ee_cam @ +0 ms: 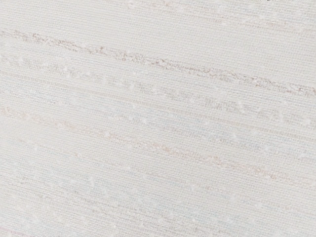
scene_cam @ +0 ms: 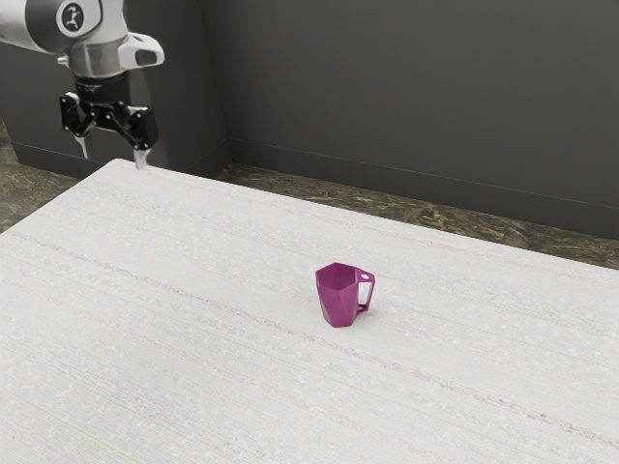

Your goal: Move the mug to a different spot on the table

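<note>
A magenta faceted mug (scene_cam: 341,294) stands upright near the middle of the pale wooden table (scene_cam: 193,319), its handle turned to the exterior view's right. My gripper (scene_cam: 113,154) hangs at the exterior view's upper left, above the table's far left corner and well away from the mug. Its two fingers stand apart with nothing between them. The wrist view looks straight down on bare tabletop (ee_cam: 158,118) with faint grain lines.
A dark wall (scene_cam: 406,87) runs behind the table, with a strip of dark speckled floor (scene_cam: 435,213) along its base. The table's far edge runs diagonally from upper left toward the right.
</note>
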